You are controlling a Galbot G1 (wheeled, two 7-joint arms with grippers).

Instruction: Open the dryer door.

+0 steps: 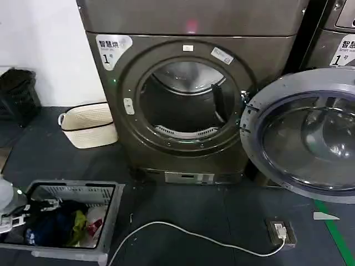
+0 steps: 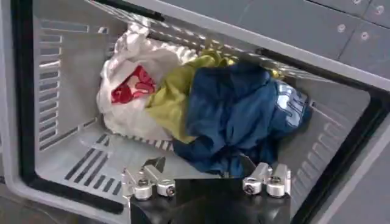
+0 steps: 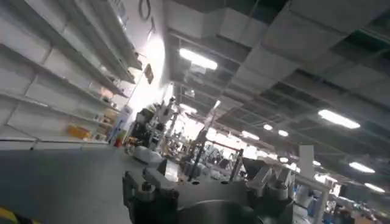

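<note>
The dryer door [image 1: 310, 136] stands swung wide open to the right of the grey dryer [image 1: 166, 22], its pale grey inner face and dark glass turned toward me. The round drum opening [image 1: 186, 105] is uncovered, with the drum's inside in sight. My left gripper [image 2: 201, 165] hangs open over the grey laundry basket [image 2: 61, 103], just above a blue garment [image 2: 237, 115], holding nothing. In the head view that arm is at the lower left edge [image 1: 8, 213]. My right gripper [image 3: 210, 171] is open, empty, and aimed up at the ceiling lights, away from the machine.
A cream woven basket [image 1: 89, 124] sits left of the dryer. The grey laundry basket [image 1: 72, 188] with clothes is on the dark floor at front left. A white cable [image 1: 183, 233] runs to a floor socket [image 1: 280, 230]. A second grey machine [image 1: 338, 39] stands behind the open door.
</note>
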